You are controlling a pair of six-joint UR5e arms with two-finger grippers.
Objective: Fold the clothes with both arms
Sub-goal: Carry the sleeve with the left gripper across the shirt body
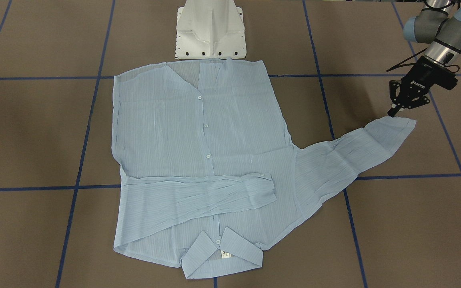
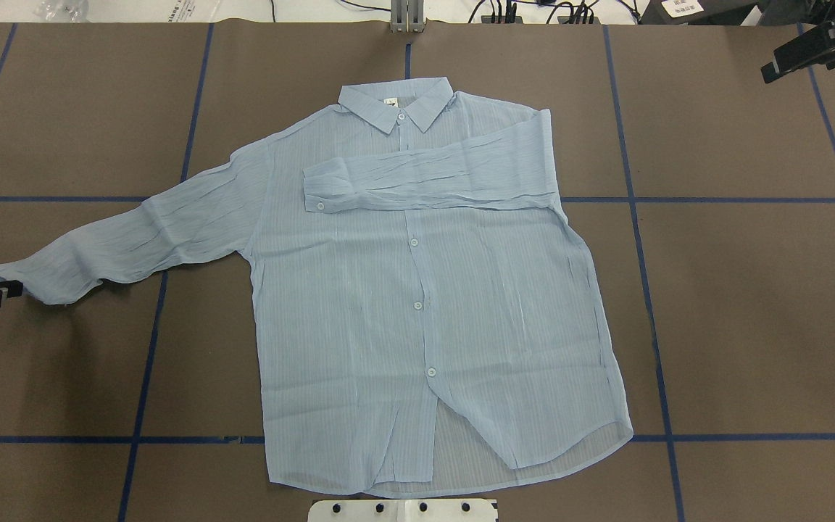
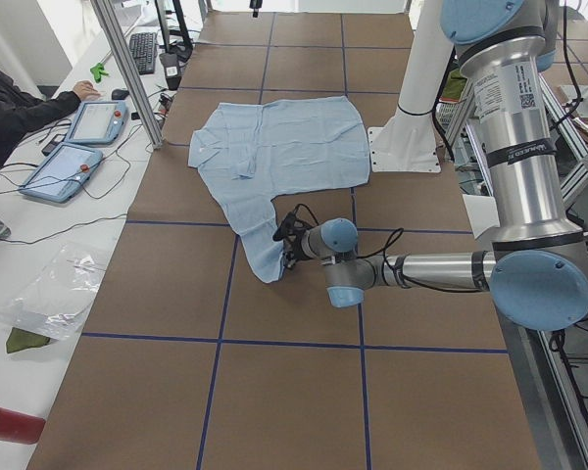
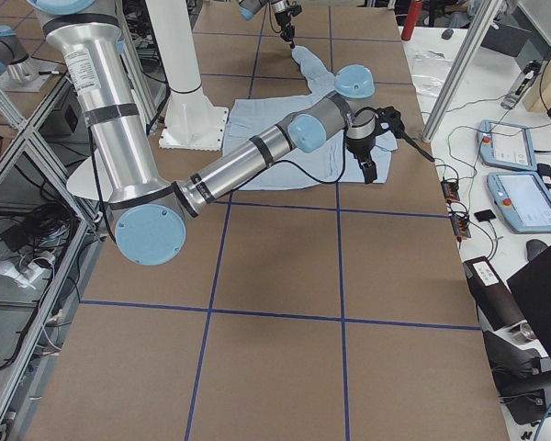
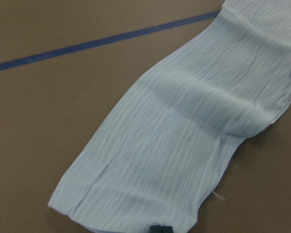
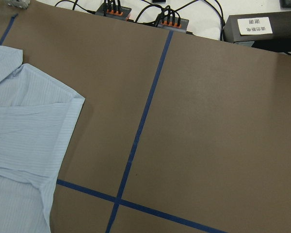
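The light blue striped shirt (image 1: 198, 132) (image 2: 417, 290) lies flat and face up, collar (image 2: 396, 105) at the far side from the robot. One sleeve (image 2: 425, 181) is folded across the chest. The other sleeve (image 2: 120, 239) (image 5: 184, 136) stretches out to the robot's left. My left gripper (image 1: 394, 112) (image 2: 11, 290) is low at that sleeve's cuff (image 1: 394, 126) and looks shut on its corner; a dark fingertip (image 5: 157, 228) shows at the cuff's edge. My right gripper (image 2: 769, 71) (image 4: 365, 175) hangs above the brown table beside the shirt's shoulder (image 6: 19, 131), holding nothing; its fingers are not clear.
The white pedestal base (image 1: 210, 32) stands at the shirt's hem. Blue tape lines (image 2: 649, 304) cross the brown table. Tablets (image 3: 78, 147), cables and an operator's arm (image 3: 20, 108) are on the white bench past the far edge.
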